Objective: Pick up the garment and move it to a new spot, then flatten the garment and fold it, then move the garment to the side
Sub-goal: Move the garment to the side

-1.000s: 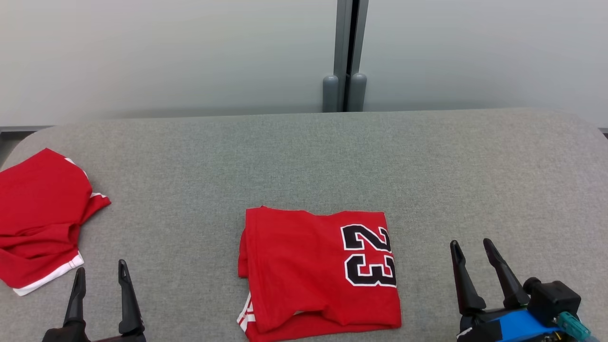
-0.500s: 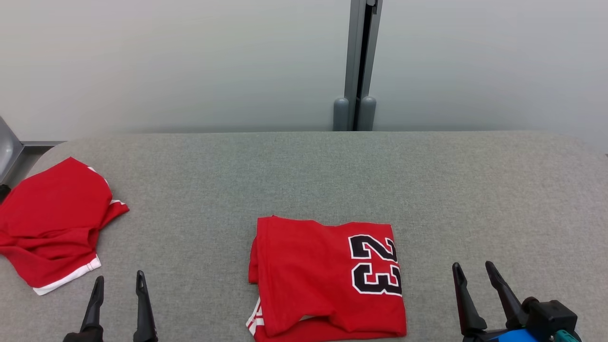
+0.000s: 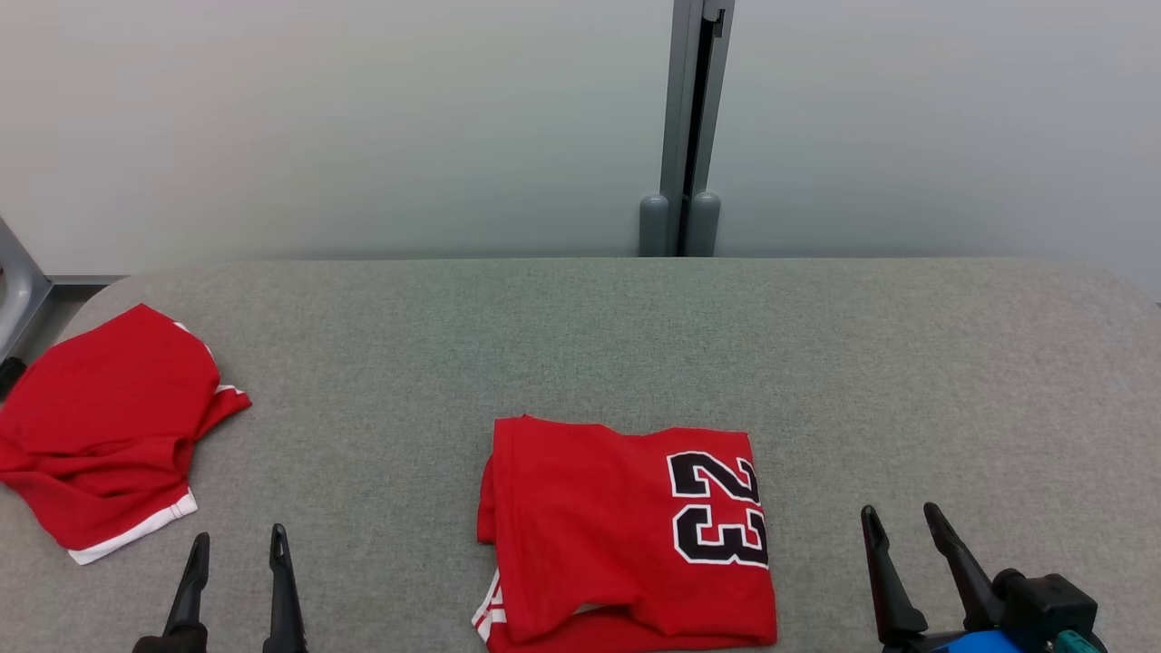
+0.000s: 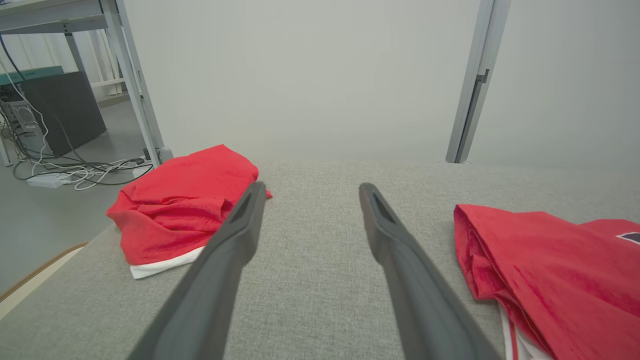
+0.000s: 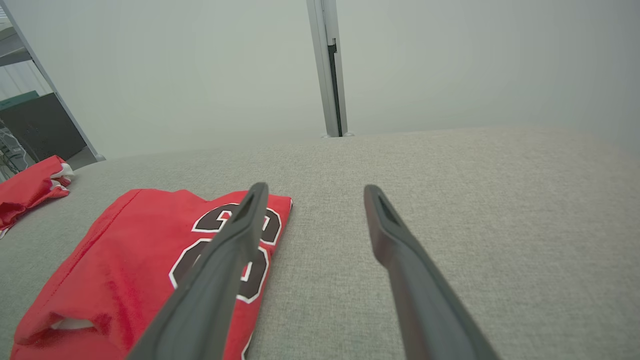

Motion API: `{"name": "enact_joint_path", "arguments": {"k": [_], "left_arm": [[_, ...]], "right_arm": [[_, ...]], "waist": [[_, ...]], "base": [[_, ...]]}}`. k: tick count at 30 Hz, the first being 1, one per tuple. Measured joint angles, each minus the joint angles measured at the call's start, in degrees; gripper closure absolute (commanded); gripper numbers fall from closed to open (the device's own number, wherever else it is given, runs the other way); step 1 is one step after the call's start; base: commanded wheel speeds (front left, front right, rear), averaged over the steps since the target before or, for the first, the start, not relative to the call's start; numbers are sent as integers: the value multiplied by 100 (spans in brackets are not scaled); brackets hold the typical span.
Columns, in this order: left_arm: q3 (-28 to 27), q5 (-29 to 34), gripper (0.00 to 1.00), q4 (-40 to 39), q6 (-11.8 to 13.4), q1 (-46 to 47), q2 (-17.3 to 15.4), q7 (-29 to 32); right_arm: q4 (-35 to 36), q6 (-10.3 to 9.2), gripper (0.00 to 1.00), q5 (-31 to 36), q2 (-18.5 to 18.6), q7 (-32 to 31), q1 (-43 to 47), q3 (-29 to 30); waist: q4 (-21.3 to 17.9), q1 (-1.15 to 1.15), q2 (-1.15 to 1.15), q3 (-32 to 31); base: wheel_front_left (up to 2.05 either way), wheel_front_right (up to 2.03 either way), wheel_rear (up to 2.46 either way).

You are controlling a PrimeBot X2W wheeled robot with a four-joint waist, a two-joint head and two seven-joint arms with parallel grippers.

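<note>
A folded red jersey [image 3: 626, 535] with a black 23 lies near the front middle of the grey fabric-covered table [image 3: 580, 345]. It also shows in the left wrist view [image 4: 550, 270] and the right wrist view [image 5: 135, 260]. A second red garment [image 3: 109, 435] with a white hem lies crumpled at the table's left end [image 4: 185, 205] [image 5: 30, 190]. My left gripper [image 3: 240, 537] [image 4: 312, 189] stands open and empty between the two garments. My right gripper [image 3: 900, 512] [image 5: 315, 189] is open and empty just right of the jersey.
A pale wall with a grey vertical post [image 3: 685, 127] runs behind the table. Off the left end stand a metal frame leg [image 4: 135, 85], floor cables [image 4: 75, 172] and a dark box [image 4: 60, 110]. Bare table stretches to the right [image 5: 475, 210].
The head camera has shifted, so the whole picture sits lower and slightly to the right. Both garments lie as before. Both grippers stay open and show a little lower in view.
</note>
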State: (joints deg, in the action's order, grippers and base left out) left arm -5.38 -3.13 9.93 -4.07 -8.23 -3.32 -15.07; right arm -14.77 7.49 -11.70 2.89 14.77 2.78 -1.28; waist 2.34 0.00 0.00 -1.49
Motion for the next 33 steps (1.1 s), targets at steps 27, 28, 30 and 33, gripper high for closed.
{"name": "enact_joint_path", "arguments": {"k": [27, 28, 30, 33], "left_arm": [[-37, -140, 0, 126, 67, 51, -57, 0], [-37, -140, 0, 116, 68, 52, -58, 0], [-31, -142, 0, 99, 68, 64, -57, 0], [16, -141, 0, 92, 67, 119, -62, 0]], "right_arm": [[-264, 0, 0, 12, -2, -175, -710, -400], [-313, 0, 0, 18, -2, -257, -887, -480], [-471, 0, 0, 31, -4, -475, -1262, -656], [-761, 0, 0, 103, -8, -766, -1766, -829]], "waist": [[-58, 0, 1, 50], [-63, 0, 1, 68], [-66, 0, 1, 97], [-31, 0, 1, 133]], "base": [[0, 0, 0], [0, 0, 0], [0, 0, 0], [0, 0, 0]]}}
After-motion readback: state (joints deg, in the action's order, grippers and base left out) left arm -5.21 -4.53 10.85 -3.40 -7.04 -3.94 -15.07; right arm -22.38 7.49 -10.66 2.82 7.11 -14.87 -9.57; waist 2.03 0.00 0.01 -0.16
